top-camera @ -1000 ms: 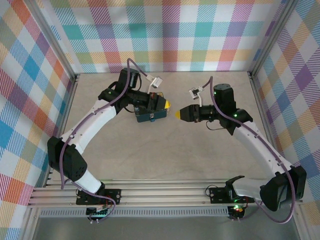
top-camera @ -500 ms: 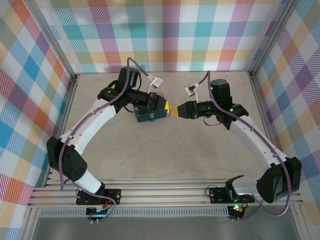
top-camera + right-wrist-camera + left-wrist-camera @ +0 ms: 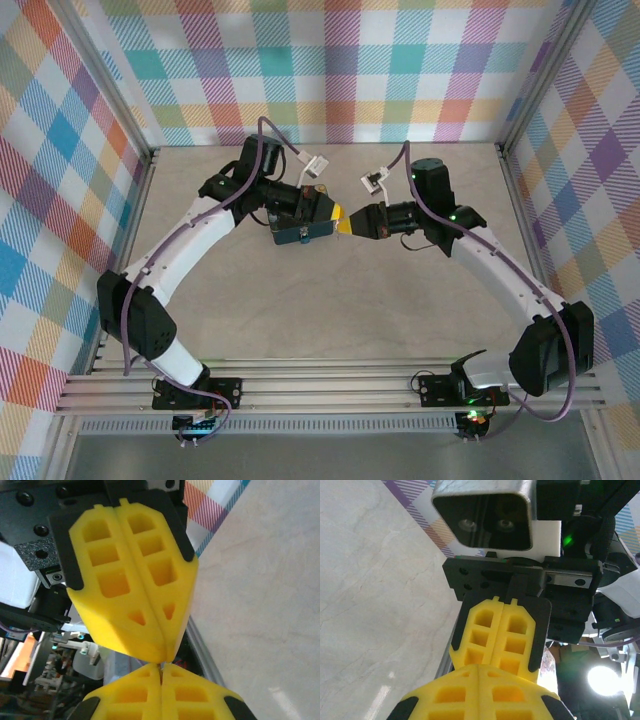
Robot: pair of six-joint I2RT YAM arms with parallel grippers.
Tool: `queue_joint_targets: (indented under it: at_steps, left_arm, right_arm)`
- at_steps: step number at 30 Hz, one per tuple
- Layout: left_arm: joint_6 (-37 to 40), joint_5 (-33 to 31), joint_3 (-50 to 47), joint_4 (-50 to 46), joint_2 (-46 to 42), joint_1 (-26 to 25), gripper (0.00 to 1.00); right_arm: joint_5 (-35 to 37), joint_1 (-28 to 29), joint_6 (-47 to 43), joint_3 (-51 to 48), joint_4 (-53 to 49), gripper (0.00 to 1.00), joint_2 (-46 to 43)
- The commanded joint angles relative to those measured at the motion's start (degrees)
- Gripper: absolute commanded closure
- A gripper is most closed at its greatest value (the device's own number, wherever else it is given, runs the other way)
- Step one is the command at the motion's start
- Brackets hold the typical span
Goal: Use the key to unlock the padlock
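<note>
From above, I see both arms reaching into the middle of the tabletop (image 3: 350, 300), bent in toward each other. The left claw (image 3: 333, 211) and the right claw (image 3: 347, 225) meet tip to tip, yellow against yellow. A square dark-blue box (image 3: 300, 236) lies just under and beside the left claw, on its near side. The padlock and the key are too small for me to pick out from this height, so I cannot say where either one is. I also cannot tell from here how the jaws stand.

On the left wrist camera, my own left claw (image 3: 477, 672) sits at the bottom of the view with its two yellow fingers pressed flat together. I cannot tell whether anything is pinched in the seam. Straight ahead, the right claw (image 3: 492, 652) points back at me, its fingers closed against each other too and its tips touching mine or very nearly. Pale tabletop runs off to the left.

On the right wrist camera, the right claw (image 3: 161, 677) is closed at the bottom edge. The left claw (image 3: 160, 640) comes down from above, also closed, and the tips meet. A thin pale sliver (image 3: 161, 666) shows right at that meeting point, but I cannot tell what it is.
</note>
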Motion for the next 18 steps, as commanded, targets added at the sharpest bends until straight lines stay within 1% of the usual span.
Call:
queue_joint_targets:
  at_steps: [1,3,7,9,10,13,18]
  left_arm:
    - [-0.68,0.34,2.0,-0.4,0.29,-0.72,1.0]
    - [-2.01,-1.46,1.46,0.29,0.09,-0.71,0.98]
    - [-8.43,-5.28,-1.76,7.4,-1.87,-0.37,0.68]
    - [-12.0,-8.01,-4.08,11.03,-3.4,-0.02,0.57]
    - [-14.18,-9.08,-5.77,13.47,-4.38,0.24,0.54]
    - [-21.07,-11.45,-12.4,24.05,-7.63,0.92,0.53]
    - [-29.92,-13.93,-22.95,37.58,-12.08,1.05,0.56]
  right_arm:
    - [-2.17,0.29,1.3,-0.1,5.39,1.0,0.36]
    - [-1.68,0.29,2.2,-1.18,7.38,1.0,0.06]
    - [0.77,0.23,5.83,-5.14,14.24,1.0,-1.1]
    - [2.06,0.21,8.0,-6.75,17.57,1.0,-1.4]
    - [2.65,0.21,9.07,-7.53,19.31,1.0,-1.48]
    - [4.49,0.21,12.03,-9.15,23.61,1.0,-1.66]
    - [7.4,0.07,15.96,-11.11,29.11,1.0,-1.76]
